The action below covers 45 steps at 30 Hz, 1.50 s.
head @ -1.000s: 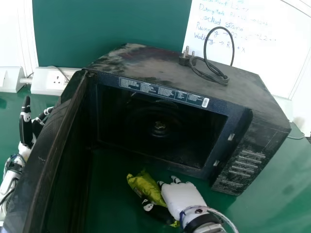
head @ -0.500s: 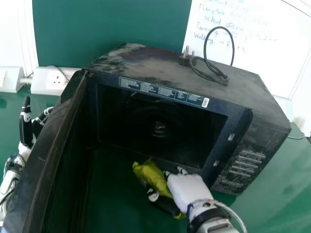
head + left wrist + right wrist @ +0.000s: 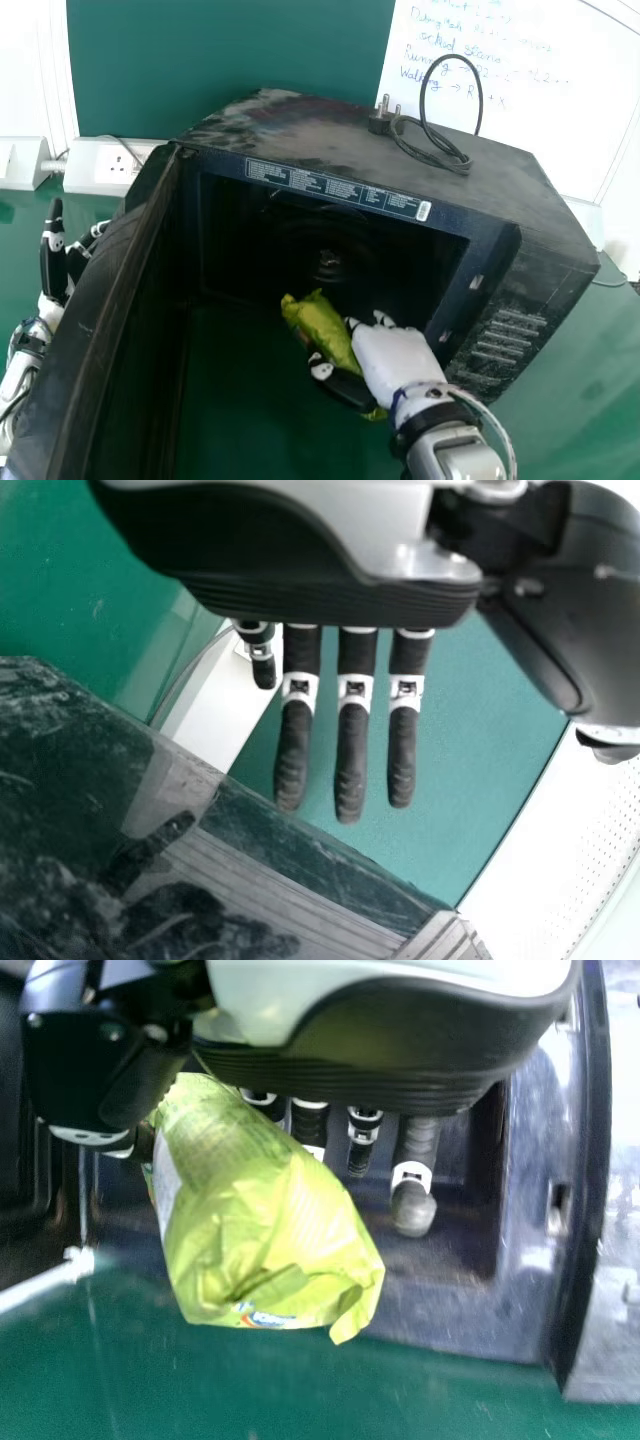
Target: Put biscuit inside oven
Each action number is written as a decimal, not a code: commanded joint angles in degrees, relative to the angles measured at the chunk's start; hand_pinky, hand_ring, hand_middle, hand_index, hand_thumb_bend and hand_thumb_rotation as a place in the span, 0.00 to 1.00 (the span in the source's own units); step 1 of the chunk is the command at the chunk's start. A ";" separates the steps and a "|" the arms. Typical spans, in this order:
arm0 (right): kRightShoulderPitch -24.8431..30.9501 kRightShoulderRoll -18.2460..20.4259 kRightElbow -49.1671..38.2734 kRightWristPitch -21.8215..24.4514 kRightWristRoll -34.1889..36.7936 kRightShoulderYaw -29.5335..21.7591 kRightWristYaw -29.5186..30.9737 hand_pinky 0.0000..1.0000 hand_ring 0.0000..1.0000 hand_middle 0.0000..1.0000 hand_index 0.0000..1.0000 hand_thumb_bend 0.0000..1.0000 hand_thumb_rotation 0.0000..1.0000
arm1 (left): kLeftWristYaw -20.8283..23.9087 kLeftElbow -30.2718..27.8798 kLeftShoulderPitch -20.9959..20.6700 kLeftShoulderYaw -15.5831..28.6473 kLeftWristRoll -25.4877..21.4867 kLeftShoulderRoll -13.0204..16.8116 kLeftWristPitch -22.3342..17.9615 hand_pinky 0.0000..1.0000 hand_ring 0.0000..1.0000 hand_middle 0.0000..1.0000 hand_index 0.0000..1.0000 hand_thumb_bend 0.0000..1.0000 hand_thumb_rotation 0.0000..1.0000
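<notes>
The left hand points forward, fingers straight, while the right hand grips, its back up

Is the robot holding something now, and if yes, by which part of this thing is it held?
Yes, the right hand holds the green packet around its middle part, between thumb and fingers.

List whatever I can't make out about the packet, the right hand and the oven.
- Contents of the green packet: hidden by the wrapper, head and right wrist views.
- Parts of some fingers of the right hand: behind the packet, right wrist view.
- Near end of the oven door: cut off by the bottom edge, head view.
- Print on the label strip: too small, head view.
- Details deep in the oven: lost in shadow, head view.
</notes>
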 commanded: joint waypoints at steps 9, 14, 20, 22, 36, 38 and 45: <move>-5.33 0.25 3.87 0.92 1.66 0.28 -3.66 0.09 0.17 0.47 0.48 0.53 0.00 | -0.46 0.53 0.42 0.25 -0.04 0.15 -0.20 0.26 0.33 0.41 0.49 0.52 0.07; -7.61 0.41 7.13 1.46 3.96 0.67 -8.30 0.09 0.16 0.47 0.49 0.53 0.00 | -0.82 0.48 0.54 0.24 0.01 0.20 -0.46 0.26 0.33 0.41 0.49 0.52 0.07; -11.03 0.79 11.71 3.35 3.44 2.23 -10.92 0.08 0.15 0.47 0.48 0.53 0.00 | -0.77 0.26 0.62 0.30 -0.10 0.14 -0.20 0.26 0.33 0.41 0.49 0.52 0.07; -11.78 0.68 12.51 3.74 4.16 2.55 -11.89 0.09 0.16 0.47 0.48 0.53 0.00 | -0.37 0.16 0.61 0.31 0.01 0.06 -0.08 0.26 0.33 0.41 0.49 0.52 0.07; -18.44 -2.13 22.89 4.10 5.48 5.92 -18.22 0.11 0.19 0.47 0.49 0.53 0.00 | -0.48 -0.17 0.88 0.30 0.04 0.02 -0.22 0.26 0.33 0.41 0.49 0.52 0.07; -19.07 -2.67 24.59 3.77 6.40 6.10 -20.36 0.12 0.20 0.47 0.49 0.53 0.00 | -0.71 0.11 0.74 0.36 -0.19 0.10 -0.03 0.26 0.33 0.41 0.49 0.52 0.07; -22.11 -6.04 31.86 2.19 8.21 7.71 -27.28 0.11 0.18 0.47 0.49 0.53 0.00 | -0.40 -0.01 0.80 0.28 -0.05 -0.02 0.03 0.26 0.33 0.41 0.49 0.52 0.07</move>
